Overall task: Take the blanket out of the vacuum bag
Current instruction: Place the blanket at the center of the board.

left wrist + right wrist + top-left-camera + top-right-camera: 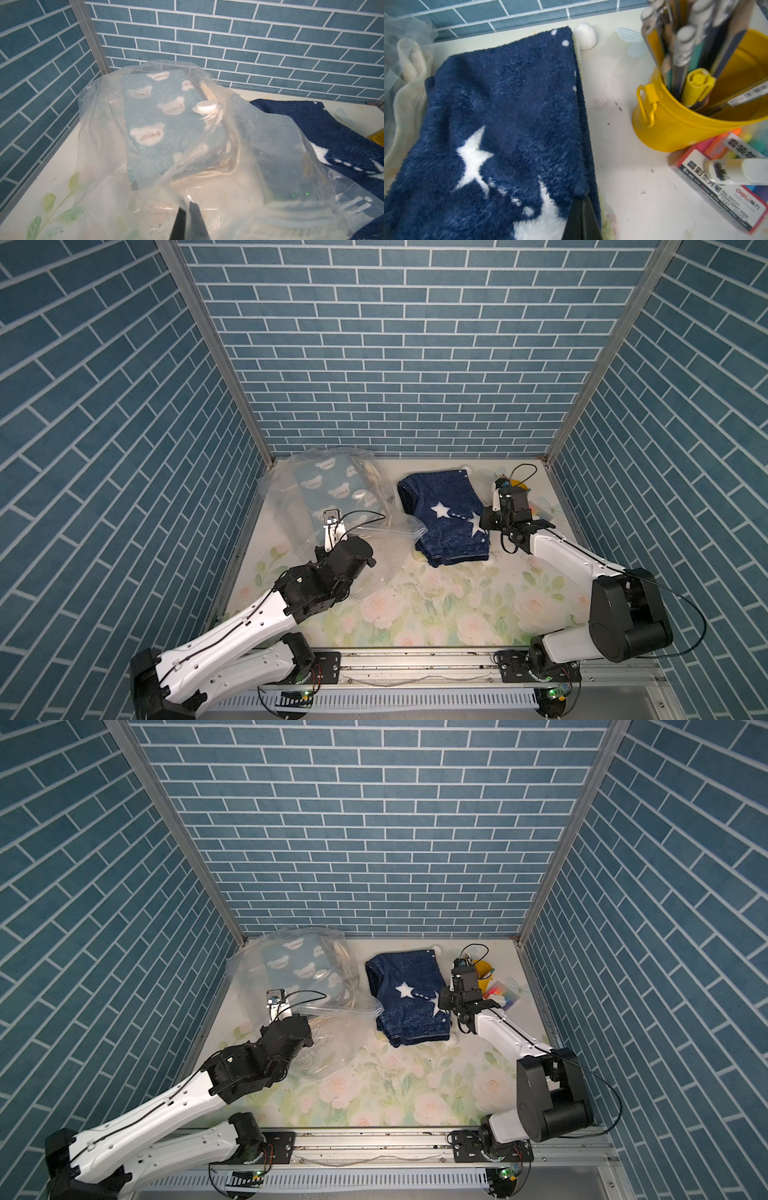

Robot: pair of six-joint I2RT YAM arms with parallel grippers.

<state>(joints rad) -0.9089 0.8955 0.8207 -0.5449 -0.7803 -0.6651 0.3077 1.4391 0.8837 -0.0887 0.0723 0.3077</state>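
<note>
Around the counter [436, 614], blue brick-patterned walls [399, 344] close off three sides. Its top is pale and printed with pink roses and green leaves, specked with dark crumbs. At its far left corner lies the vacuum bag [278, 497], clear and crinkled, its near end spread toward the left arm. The light blue blanket [332, 485] with white bears is folded inside it, under the round white cap [206, 106]. Just beside the bag, a navy blanket [449, 506] with white stars lies folded on a pale cloth with white pompoms. Near the far right corner stands a yellow bucket [675, 128] of pens, touching a pack of highlighters [716, 182]. The left claw [188, 205] is clamped on the bag's film. The right claw [581, 201] is together at the navy blanket's edge; whether it pinches cloth I cannot tell.
</note>
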